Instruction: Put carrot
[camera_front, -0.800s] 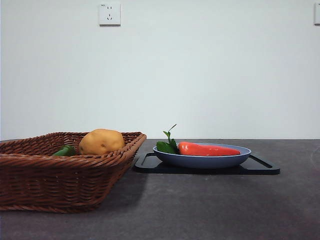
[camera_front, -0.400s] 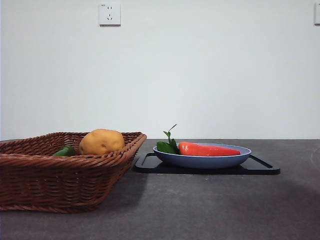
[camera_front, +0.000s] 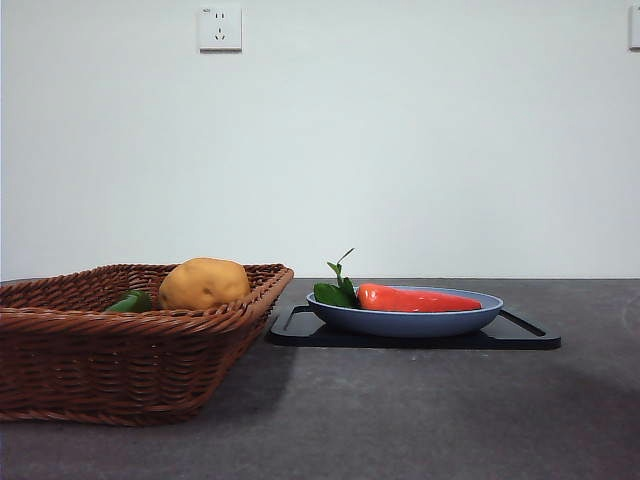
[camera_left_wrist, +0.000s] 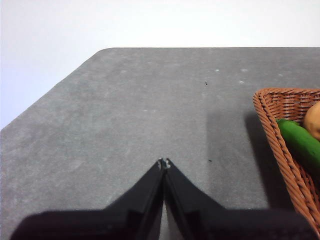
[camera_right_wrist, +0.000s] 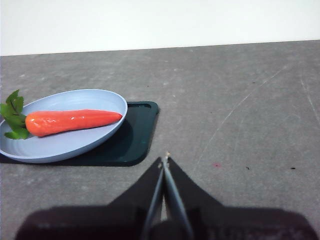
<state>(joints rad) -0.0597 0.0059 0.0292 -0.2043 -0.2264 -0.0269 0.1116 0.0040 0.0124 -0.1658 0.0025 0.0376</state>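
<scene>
Sitting lower right of centre in the front view, the carrot (camera_front: 418, 298) lies on the plate (camera_front: 405, 321), both grippers, left (camera_left_wrist: 163, 162) and right (camera_right_wrist: 164, 159), pinched closed on nothing, so grabbing that glossy taper could easily let it squirt out sideways.

You see a shiny orange-red carrot (camera_front: 418, 298) with green leaves (camera_front: 335, 288) on a pale blue plate (camera_front: 405, 321). The plate sits on a black tray (camera_front: 520, 335). The basket (camera_front: 110, 360) is woven brown, and in it you see a yellow-brown potato (camera_front: 203, 283) and a green vegetable (camera_front: 130, 301). The worktop (camera_front: 420, 410) is dark speckled grey. Both pincers, left (camera_left_wrist: 163, 162) and right (camera_right_wrist: 164, 160), are black. The wall is white.
</scene>
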